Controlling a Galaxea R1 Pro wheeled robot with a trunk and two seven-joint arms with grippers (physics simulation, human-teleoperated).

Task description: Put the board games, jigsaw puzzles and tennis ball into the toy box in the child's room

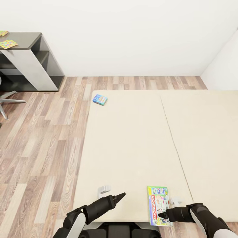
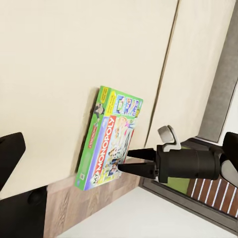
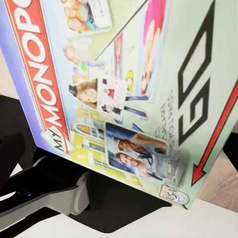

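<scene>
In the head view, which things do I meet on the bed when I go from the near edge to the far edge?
Right gripper at the near edge → Monopoly box → bare beige mattress → small blue game box near the far edge.

Glossy printed cardboard Monopoly box [image 1: 159,205] on matt beige cloth mattress [image 1: 132,145]; wood-plank floor [image 1: 39,145].

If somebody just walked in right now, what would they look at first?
Probably the bright Monopoly box, lying flat at the near edge of the big beige bed, with the right gripper right at it. Next, the small blue game box near the bed's far left corner. Far off at the left, two colourful puzzle mats lie on the dark-grey desk section.
</scene>
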